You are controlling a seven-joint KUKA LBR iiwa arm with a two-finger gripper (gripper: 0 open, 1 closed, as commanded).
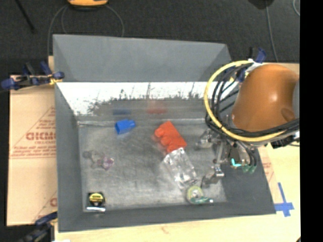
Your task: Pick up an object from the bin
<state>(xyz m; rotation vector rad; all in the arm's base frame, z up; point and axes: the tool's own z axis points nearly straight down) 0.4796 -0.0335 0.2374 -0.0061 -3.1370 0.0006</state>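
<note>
Item: approach step, nothing gripped; claw [213,176] stood low by the bin's [68,155] right wall, its spread impossible to tell.
Nearest: clear plastic piece [177,168] and greenish round thing [196,194] at the front edge; the next move likely required centring over one.

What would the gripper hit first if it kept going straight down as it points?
Probably the bin's bare floor at the right end. The gripper points down beside a clear plastic piece and a small round greenish thing; depth is unclear, so it could clip either.

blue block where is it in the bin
In the camera view the blue block lies near the back wall of the bin, left of the red toy.
</note>
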